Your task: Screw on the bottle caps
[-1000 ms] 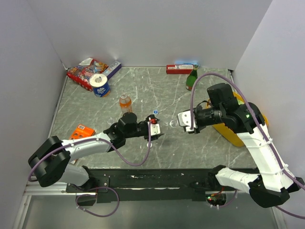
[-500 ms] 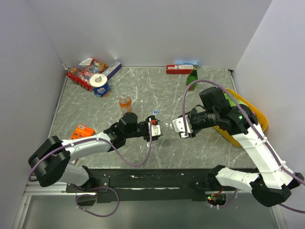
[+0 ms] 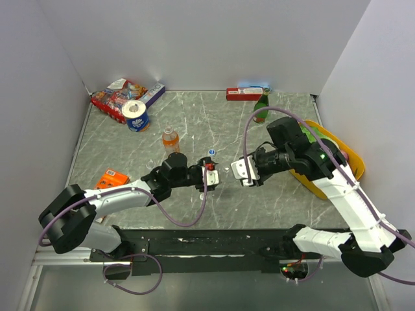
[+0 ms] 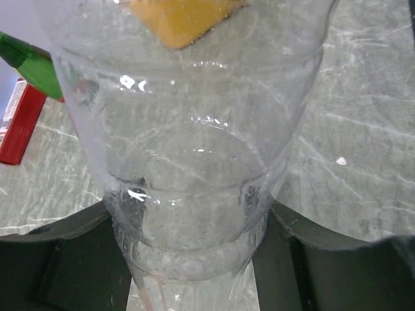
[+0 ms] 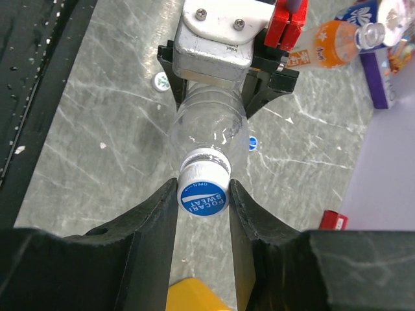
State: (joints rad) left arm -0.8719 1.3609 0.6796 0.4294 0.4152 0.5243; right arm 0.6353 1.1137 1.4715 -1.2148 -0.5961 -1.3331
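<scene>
My left gripper (image 3: 211,173) is shut on a clear empty bottle (image 4: 194,162) and holds it above the table, mouth up. It shows in the right wrist view (image 5: 209,123) with the left gripper (image 5: 214,97) round its body. My right gripper (image 3: 236,170) is shut on a blue-and-white bottle cap (image 5: 203,193) that sits on the bottle's mouth. A loose blue cap (image 3: 211,152) and a white cap (image 5: 159,80) lie on the table below. An orange drink bottle (image 3: 170,139) stands capless further back left.
A green bottle (image 3: 260,107) and red box (image 3: 244,94) stand at the back. A yellow bowl (image 3: 327,162) is at the right edge. A tape roll (image 3: 136,115) and snack packs (image 3: 117,97) are back left. An orange box (image 3: 112,178) lies near left.
My right gripper has moved down a little with the cap, at the mouth of the bottle held by the left gripper. The left arm has stayed put.
</scene>
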